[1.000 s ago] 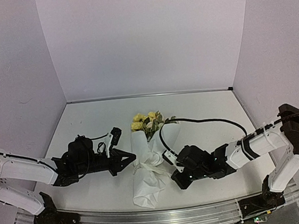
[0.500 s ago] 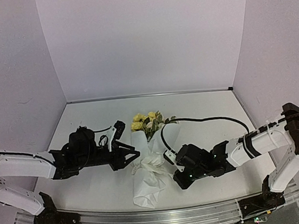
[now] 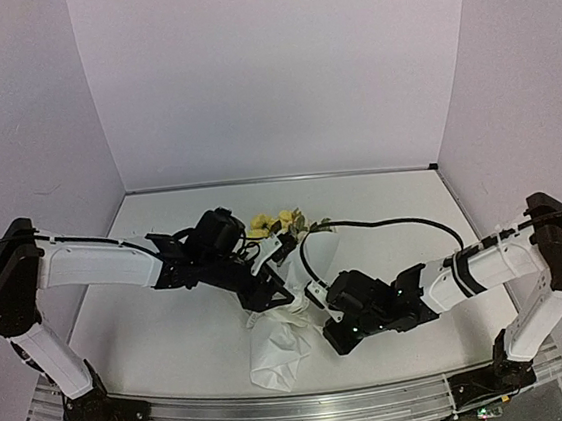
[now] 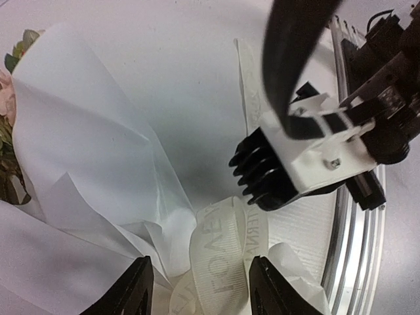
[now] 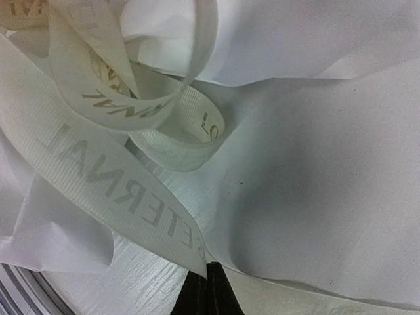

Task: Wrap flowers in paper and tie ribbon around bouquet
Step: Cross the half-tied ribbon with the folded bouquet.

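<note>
I see the left gripper (image 4: 200, 292) released, jaws astride the ribbon (image 4: 226, 252) loop at lower centre, its axis pointing up-frame; right gripper (image 5: 209, 292) clenched on ribbon tail

The white surface (image 3: 164, 343) is carrying one bundle: the bouquet (image 3: 279, 356) is lying lengthwise near the middle, its narrow paper end pointing toward the near edge and the flowers (image 3: 259, 220) showing at the far end. The ribbon (image 4: 226, 252) is looping over its waist, one strip trailing flat onto the surface. A black cable (image 3: 393, 225) is curving over the right half.
</note>
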`<state>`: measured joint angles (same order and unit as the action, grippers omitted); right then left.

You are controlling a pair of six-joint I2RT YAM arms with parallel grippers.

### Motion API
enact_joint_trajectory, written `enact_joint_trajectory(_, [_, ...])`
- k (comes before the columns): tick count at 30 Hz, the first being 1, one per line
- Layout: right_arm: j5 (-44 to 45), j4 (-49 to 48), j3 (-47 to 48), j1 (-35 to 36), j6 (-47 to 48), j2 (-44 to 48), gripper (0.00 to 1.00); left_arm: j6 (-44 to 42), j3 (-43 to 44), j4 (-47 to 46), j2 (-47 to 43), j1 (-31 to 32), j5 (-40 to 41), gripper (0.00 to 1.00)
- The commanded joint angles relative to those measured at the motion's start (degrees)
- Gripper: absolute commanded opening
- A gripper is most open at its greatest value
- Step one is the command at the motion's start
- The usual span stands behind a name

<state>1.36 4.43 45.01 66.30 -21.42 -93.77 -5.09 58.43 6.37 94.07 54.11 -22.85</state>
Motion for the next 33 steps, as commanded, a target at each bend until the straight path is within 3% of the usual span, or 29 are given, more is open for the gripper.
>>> enact_joint_trajectory(1, [1.6,0.3,2.0,0.3,-1.2,-0.8,0.00,-3.7,4.8,6.0,1.7,-0.1,-0.1,0.53])
enact_joint_trajectory(5, [2.2,0.4,2.0,0.3,-1.8,-1.0,0.00,-4.1,6.3,6.8,2.6,0.0,-0.6,0.48])
enact_joint_trajectory(9, [2.4,0.4,2.3,0.3,-3.3,-1.1,0.00,-2.5,5.3,4.8,1.3,-0.1,-0.5,0.19])
enact_joint_trajectory(15, [1.5,-1.2,1.6,0.3,-6.6,-0.9,0.00,5.4,-4.2,-7.0,-6.7,-0.2,6.7,0.04])
enact_joint_trajectory(23, [-5.0,-11.2,1.5,0.3,-10.4,-4.2,0.00,15.0,-15.0,-20.7,-13.7,-0.1,9.5,0.03])
enact_joint_trajectory(29, [-3.3,-13.9,0.3,0.2,-10.4,-4.9,0.00,18.3,-16.6,-22.4,-14.1,-0.1,9.2,0.03])
enact_joint_trajectory(33, [-1.4,-13.9,-0.9,0.1,-10.1,-4.7,0.00,25.8,-22.5,-29.6,-16.9,-0.1,16.5,0.09])
